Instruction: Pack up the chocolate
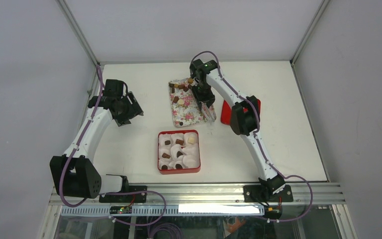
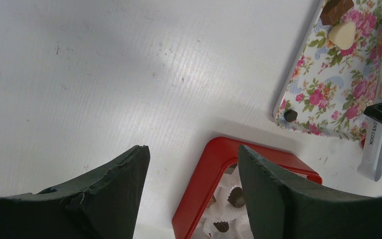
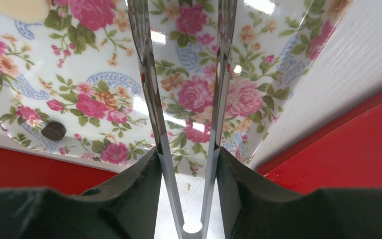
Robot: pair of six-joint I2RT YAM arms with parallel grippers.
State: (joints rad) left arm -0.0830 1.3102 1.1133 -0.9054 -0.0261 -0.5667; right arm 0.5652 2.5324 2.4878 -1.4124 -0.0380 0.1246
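The chocolate lies in two places. Several pieces (image 1: 181,85) sit at the far end of a floral tray (image 1: 189,112). Others sit in white paper cups inside a red box (image 1: 195,169). My right gripper (image 1: 202,94) is shut on metal tongs (image 1: 209,112) and holds them over the tray; the tong arms (image 3: 151,89) stand apart with nothing between them. A small dark round piece (image 3: 53,131) lies near the tray's near left corner. My left gripper (image 1: 132,110) is open and empty, left of the tray. Its view shows the box corner (image 2: 204,169) between the fingers, a cupped piece (image 2: 236,197) and a cream piece (image 2: 341,35).
A red lid (image 1: 225,113) lies right of the tray, partly under my right arm; it also shows in the right wrist view (image 3: 353,149). White enclosure walls stand at the left, right and back. The metal rail with the arm bases runs along the near edge.
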